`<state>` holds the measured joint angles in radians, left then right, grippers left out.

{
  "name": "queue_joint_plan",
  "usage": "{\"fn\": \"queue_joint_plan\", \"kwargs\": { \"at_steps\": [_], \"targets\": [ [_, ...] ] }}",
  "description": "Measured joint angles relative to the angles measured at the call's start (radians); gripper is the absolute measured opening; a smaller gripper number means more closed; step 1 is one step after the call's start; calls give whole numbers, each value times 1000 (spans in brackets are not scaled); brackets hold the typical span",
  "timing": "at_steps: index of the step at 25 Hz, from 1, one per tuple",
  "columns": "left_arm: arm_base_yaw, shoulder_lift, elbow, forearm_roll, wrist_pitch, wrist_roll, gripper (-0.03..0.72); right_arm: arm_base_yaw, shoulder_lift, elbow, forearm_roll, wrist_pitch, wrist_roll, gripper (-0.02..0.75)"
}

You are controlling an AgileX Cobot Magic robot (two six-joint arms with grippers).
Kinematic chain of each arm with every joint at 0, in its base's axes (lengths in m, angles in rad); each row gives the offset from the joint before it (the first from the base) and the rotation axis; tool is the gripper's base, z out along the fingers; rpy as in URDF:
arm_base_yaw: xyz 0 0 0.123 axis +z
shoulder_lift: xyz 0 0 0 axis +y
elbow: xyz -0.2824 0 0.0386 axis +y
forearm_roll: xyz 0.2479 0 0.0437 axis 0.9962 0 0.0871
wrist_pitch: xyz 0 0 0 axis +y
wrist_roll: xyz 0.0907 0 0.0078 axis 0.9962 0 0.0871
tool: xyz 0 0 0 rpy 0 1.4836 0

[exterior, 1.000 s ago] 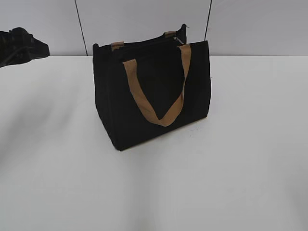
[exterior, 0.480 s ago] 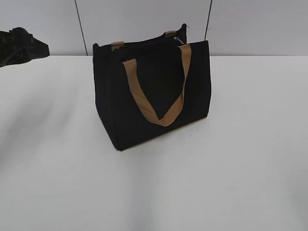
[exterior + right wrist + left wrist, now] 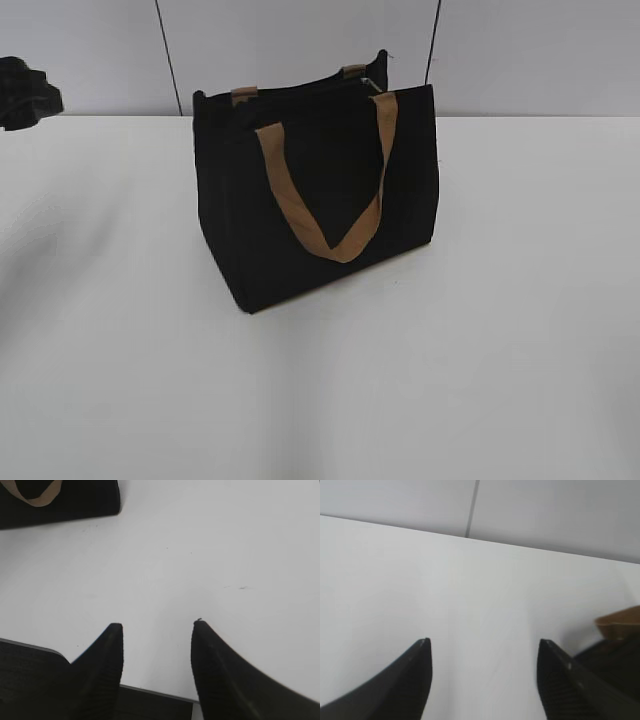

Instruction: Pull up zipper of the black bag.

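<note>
The black bag (image 3: 320, 200) stands upright in the middle of the white table, with a tan handle (image 3: 330, 200) hanging down its front. The zipper (image 3: 300, 92) runs along its top edge, and its silver pull (image 3: 372, 84) sits near the right end. My left gripper (image 3: 485, 642) is open and empty over the table to the left of the bag, whose corner and tan handle show at the right edge of the left wrist view (image 3: 620, 655). My right gripper (image 3: 157, 625) is open and empty near the table's front edge, far from the bag (image 3: 75, 502).
The white table (image 3: 500, 350) ends at a grey wall with dark vertical seams (image 3: 168, 55). Part of my left arm (image 3: 25, 92) shows at the far left. The table's front edge (image 3: 150, 692) lies under my right gripper.
My left arm has drawn back toward the left edge of the exterior view. The bag has not moved.
</note>
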<state>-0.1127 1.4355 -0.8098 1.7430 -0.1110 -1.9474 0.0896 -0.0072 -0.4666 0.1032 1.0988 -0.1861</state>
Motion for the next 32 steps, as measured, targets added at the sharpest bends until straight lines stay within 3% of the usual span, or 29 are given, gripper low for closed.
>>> {"fn": "queue_joint_plan", "kwargs": {
  "at_steps": [3,5,7,10,14,17,20,26,32],
  "targets": [
    [-38,0,35,-8,176,15,496,0,0,0,0,0,0,344],
    [-70,0,53,-25,235,100,496,0,0,0,0,0,1,344],
    [-111,0,56,-109,265,221,496,0,0,0,0,0,1,344],
    [-188,0,57,-316,355,422,496,0,0,0,0,0,1,344],
    [-292,0,14,-687,540,757,496,0,0,0,0,0,1,343],
    [-332,0,-45,-884,641,900,496,0,0,0,0,0,1,343],
    [-324,-1,-98,-1020,714,987,491,0,0,0,0,0,1,343],
    [-297,-29,-144,-1187,752,1150,486,0,0,0,0,0,1,343],
    [-123,-110,-145,-1529,805,1543,486,0,0,0,-1,0,1,343]
  ]
}}
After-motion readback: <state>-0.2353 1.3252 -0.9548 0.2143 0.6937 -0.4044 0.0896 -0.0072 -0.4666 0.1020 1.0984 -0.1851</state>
